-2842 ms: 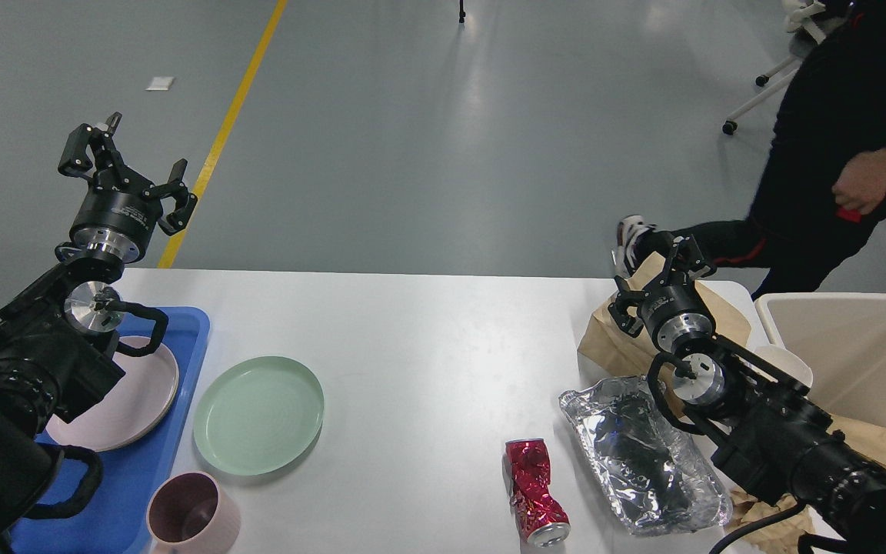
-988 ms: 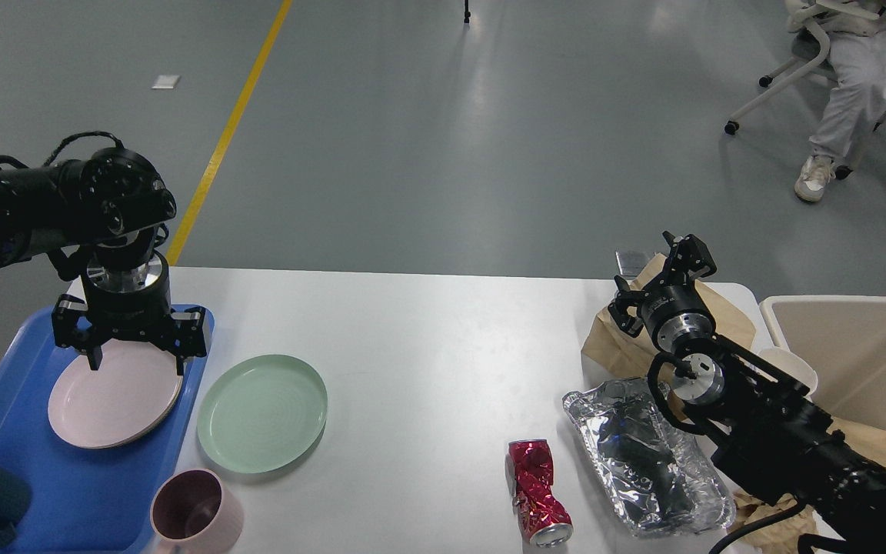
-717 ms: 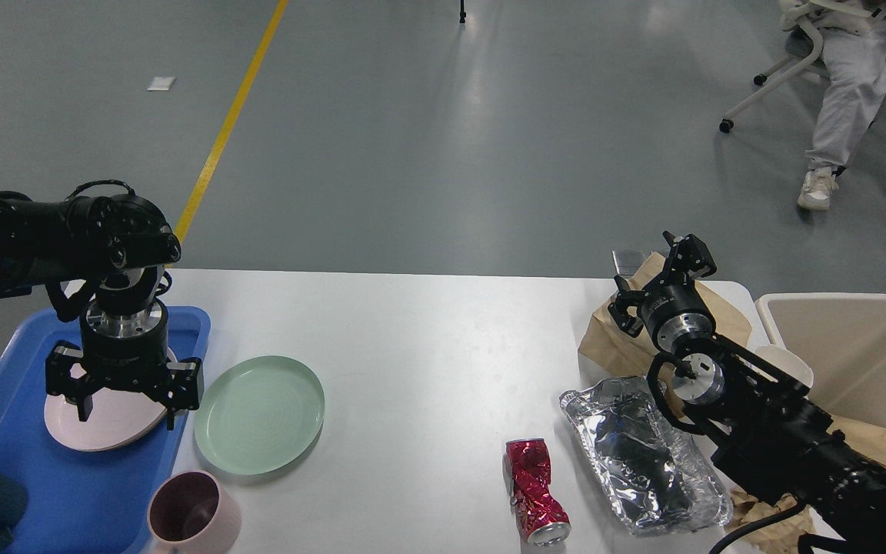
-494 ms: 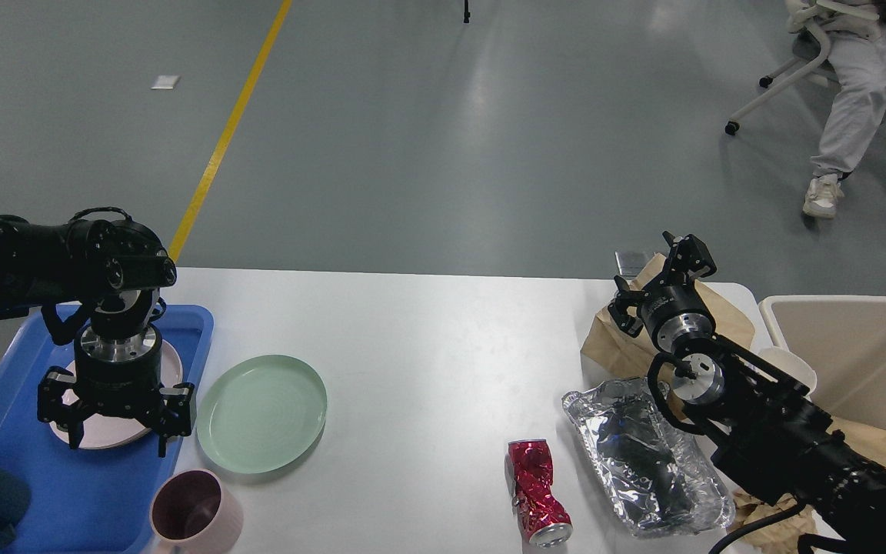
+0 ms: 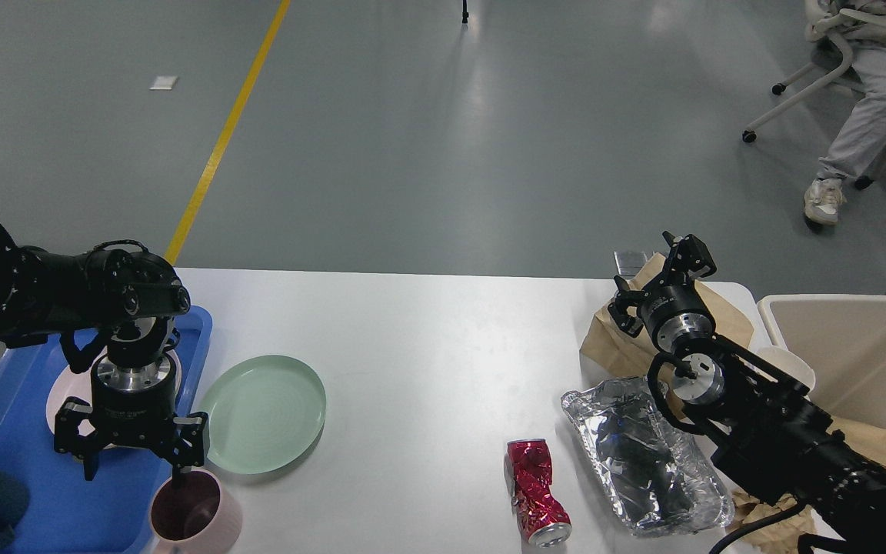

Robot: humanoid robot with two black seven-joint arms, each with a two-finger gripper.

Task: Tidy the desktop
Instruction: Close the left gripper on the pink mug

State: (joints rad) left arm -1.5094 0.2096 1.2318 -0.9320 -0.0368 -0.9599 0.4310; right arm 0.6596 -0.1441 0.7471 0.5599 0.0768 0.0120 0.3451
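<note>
White desk (image 5: 428, 362) fills the lower view, both arms over it. Beige bin (image 5: 866, 354) off its right edge, blue tray (image 5: 20, 469) at left edge. Brown paper bag (image 5: 643, 338) at far right corner, foil wrapper (image 5: 643, 454) in front of it, both partly behind the right arm. Green plate (image 5: 262, 412) just beside the tray, pink plate (image 5: 62, 388) on it, mostly hidden by the left arm. Pink cup (image 5: 193, 519) near the front edge, crushed red can (image 5: 535, 492) mid-right. Left claw (image 5: 131, 462) points down, fingers spread open, one fingertip above the cup's far rim. Right claw (image 5: 662, 277) raised over the bag, open, empty.
</note>
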